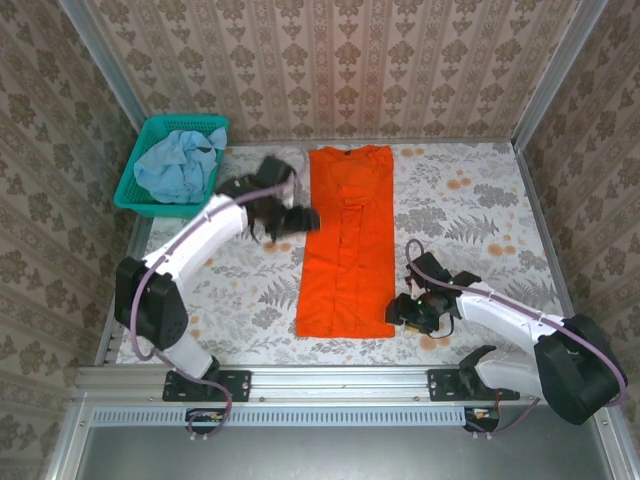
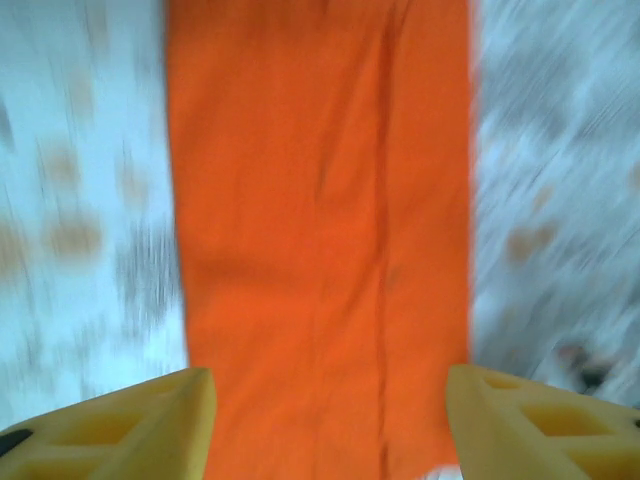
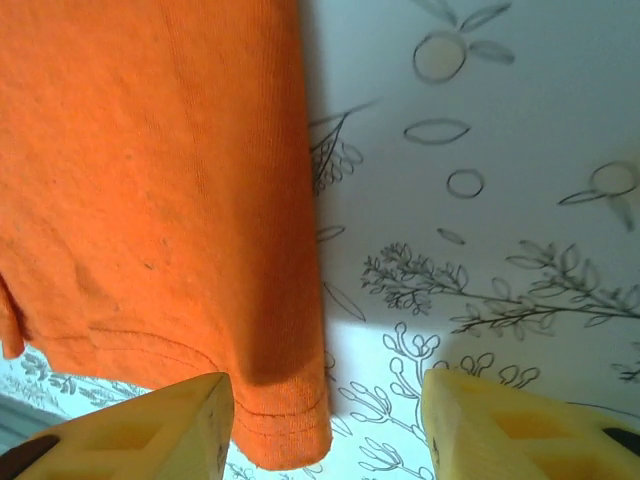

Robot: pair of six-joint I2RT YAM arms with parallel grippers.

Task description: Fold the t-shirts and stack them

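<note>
Orange t-shirt (image 1: 345,240), folded into a long narrow strip, lay flat at the middle of the worktop (image 1: 480,210); pale blue t-shirt (image 1: 175,165) sat crumpled in the far-left basket (image 1: 150,207).

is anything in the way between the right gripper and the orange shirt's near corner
Nothing visible. The right gripper is open right at the orange t-shirt's near corner, only bare table beside it.

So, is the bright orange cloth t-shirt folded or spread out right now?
Partly folded: the bright orange cloth t-shirt lies flat as a long narrow strip, sleeves tucked in, with no crosswise fold yet.
</note>
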